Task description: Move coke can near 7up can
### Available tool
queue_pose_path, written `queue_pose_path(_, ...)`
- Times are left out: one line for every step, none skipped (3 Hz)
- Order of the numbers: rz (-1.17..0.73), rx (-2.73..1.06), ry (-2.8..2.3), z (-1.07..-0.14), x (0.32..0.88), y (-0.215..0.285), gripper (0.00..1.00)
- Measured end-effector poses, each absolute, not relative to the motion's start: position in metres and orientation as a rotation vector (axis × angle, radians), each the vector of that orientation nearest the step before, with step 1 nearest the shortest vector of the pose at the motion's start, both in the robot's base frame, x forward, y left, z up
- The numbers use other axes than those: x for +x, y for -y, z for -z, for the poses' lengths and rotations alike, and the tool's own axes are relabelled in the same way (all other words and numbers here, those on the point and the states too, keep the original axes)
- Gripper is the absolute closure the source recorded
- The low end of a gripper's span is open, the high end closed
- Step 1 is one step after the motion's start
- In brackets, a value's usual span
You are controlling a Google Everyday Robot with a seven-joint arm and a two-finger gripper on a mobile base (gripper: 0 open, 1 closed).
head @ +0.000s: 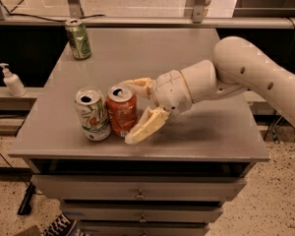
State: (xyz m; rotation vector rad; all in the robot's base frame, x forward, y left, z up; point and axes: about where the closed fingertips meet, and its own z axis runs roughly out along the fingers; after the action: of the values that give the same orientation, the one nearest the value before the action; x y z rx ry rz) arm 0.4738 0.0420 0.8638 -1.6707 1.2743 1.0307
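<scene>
The red-orange coke can stands upright on the grey table, just right of the white 7up can with green and red marks. The two cans are almost touching. My gripper is at the coke can's right side. Its far finger reaches behind the can's top and its near finger lies in front, low by the can's base. The fingers are spread and the near one stands slightly off the can.
An all-green can stands at the table's far left corner. A white pump bottle sits on a lower shelf to the left. Drawers are below the table's front edge.
</scene>
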Motion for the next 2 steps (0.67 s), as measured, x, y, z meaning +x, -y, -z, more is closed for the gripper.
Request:
queue_pose_path(-1.003,-1.647,-1.29,-0.867,0.48,-0.034,0.0)
queue_pose_path(-0.837,-1.582,-1.368,-0.882,0.505,0.019,0.0)
